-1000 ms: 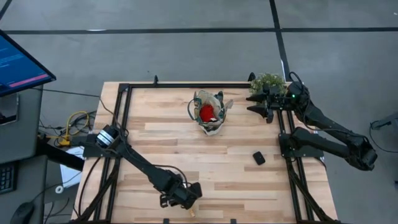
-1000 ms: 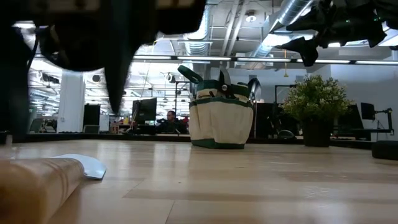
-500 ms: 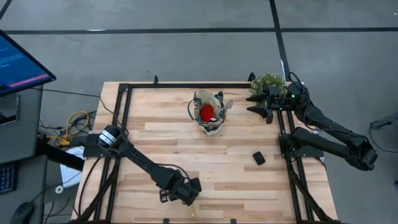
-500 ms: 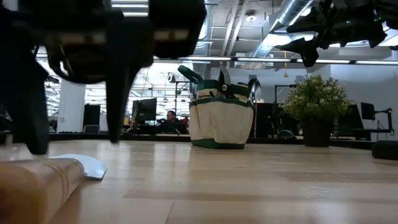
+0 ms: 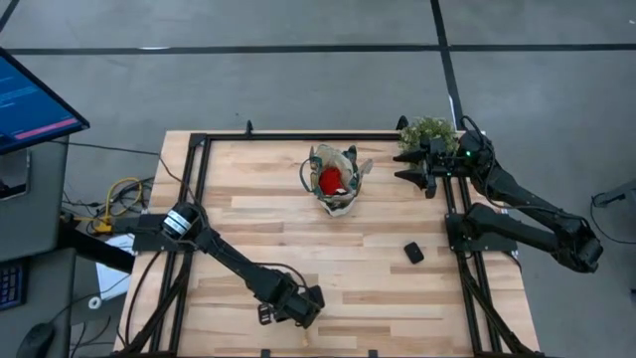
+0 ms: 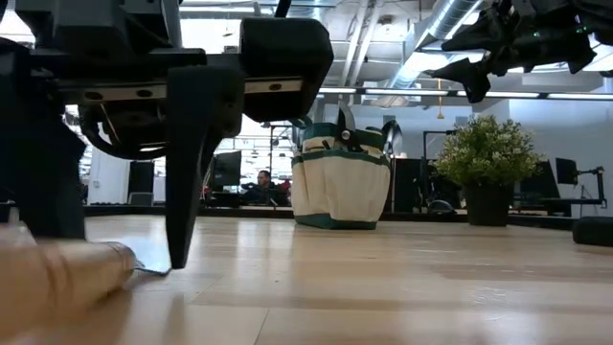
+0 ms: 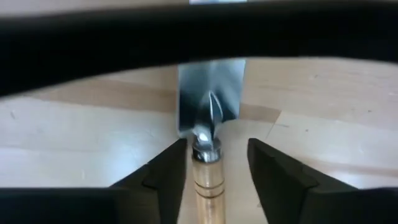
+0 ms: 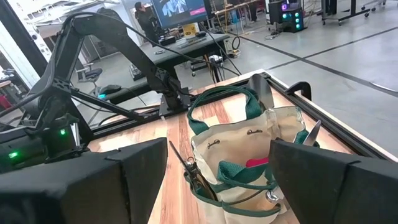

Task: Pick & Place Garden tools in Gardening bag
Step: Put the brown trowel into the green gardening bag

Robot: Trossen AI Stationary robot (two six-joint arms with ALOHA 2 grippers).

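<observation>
Steel blade and pale wooden handle mark the trowel [image 7: 208, 134] lying at the table's [image 5: 397, 298] six-o'clock edge, with the left gripper [image 7: 216, 165] lowered over it. Its two fingers [image 7: 168, 171] stand spread, one on each side of the collar where handle meets blade, with a gap on both sides, so nothing is pinched yet. In the level view their tips sit right at the wood, the handle [image 6: 57, 278] blurred in the foreground.

A good grip here probably means closing squarely on the round handle just behind the collar, keeping it centred so it cannot roll out sideways, then lifting straight up before any swing.

Room is the worry. The trowel sits hard against the near edge, so a nudge toward six o'clock could push it off; any drag should go toward twelve. The canvas bag [image 5: 336, 181] stands well apart, toward twelve o'clock of centre, already holding a red glove [image 5: 330, 180] and several tools. Between trowel and bag the boards look open; a small black block [image 5: 413, 253] lies off toward three o'clock, out of the direct line.

The right gripper [image 5: 415, 169] waits with fingers spread beside the potted plant [image 5: 429, 131] at the one-o'clock corner, near the bag's right side, so the approach is best made from the left
</observation>
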